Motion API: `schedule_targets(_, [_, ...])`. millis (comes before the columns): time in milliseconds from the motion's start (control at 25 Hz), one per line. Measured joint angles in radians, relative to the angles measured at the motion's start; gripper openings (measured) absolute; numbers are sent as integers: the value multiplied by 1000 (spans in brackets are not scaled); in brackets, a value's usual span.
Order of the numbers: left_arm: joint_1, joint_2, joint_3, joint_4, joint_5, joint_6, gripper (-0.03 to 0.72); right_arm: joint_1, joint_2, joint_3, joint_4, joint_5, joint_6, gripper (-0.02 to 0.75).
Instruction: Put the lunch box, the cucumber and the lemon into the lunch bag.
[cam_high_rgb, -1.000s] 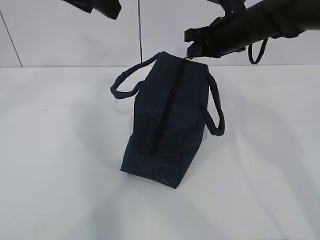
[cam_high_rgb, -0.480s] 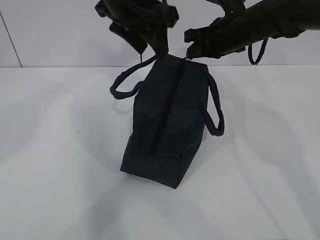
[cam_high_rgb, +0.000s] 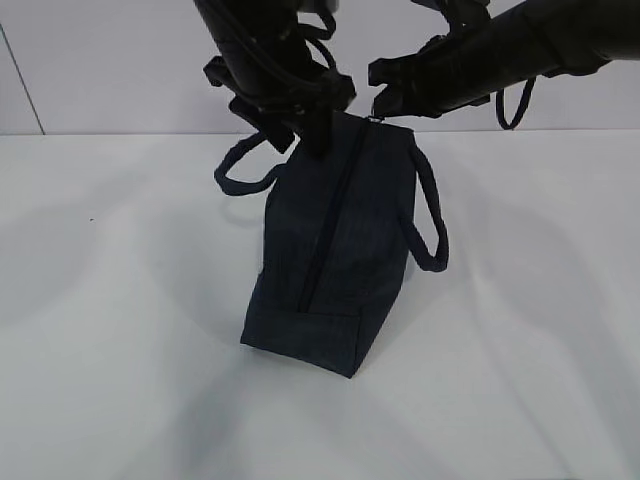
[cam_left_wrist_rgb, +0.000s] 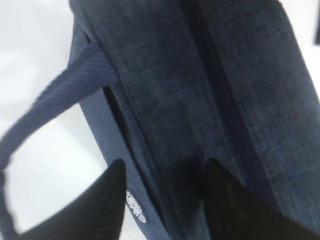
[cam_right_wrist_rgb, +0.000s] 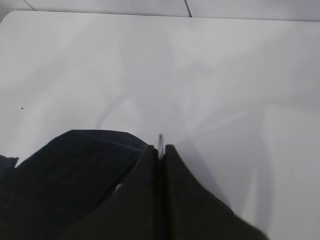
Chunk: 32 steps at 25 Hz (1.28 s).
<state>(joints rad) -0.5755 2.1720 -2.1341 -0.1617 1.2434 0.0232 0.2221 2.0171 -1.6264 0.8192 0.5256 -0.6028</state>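
We are pinching the zipper's metal ring pull (cam_right_wrist_rgb: 160, 142) in our right gripper (cam_high_rgb: 380, 103), jaws pressed together on it at the far end of the lunch bag (cam_high_rgb: 330, 245); in the right wrist view a thin sliver of metal is standing up between the closed fingers. Our left gripper (cam_left_wrist_rgb: 162, 192) is hanging half-spread over the bag's far left shoulder, fingers straddling the top edge of the fabric beside the zipper (cam_high_rgb: 328, 215), with a small white label (cam_left_wrist_rgb: 135, 206) just beside one fingertip. Whether the fingers are pressing the cloth or only flanking it, we cannot tell.

We are judging the task to be near its end. The bag is lying closed on the white table (cam_high_rgb: 120, 330), its zipper running shut along the whole top. We are not seeing the lunch box, the cucumber or the lemon in any view; all three are most likely already inside the bag.

Around the bag, the left handle (cam_high_rgb: 240, 170) is looping out just beside our left gripper, and the right handle (cam_high_rgb: 435, 225) is drooping down the other side. Either loop could be flopping across the zipper later.
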Motion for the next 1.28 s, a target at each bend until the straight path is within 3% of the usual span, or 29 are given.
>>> schedule_targets(120, [0, 11, 0, -2, 0, 4, 207, 0, 0, 0, 0, 1, -2, 1])
schedule_targets(200, [0, 11, 0, 8, 0, 11, 64, 0, 0, 0, 0, 4, -2, 1])
schedule_targets(280, [0, 11, 0, 20, 0, 13, 9, 0, 0, 0, 0, 4, -4, 1])
schedule_targets(1280, [-2, -152, 3, 25, 26, 21, -6, -4, 0, -4, 30, -62, -9, 1])
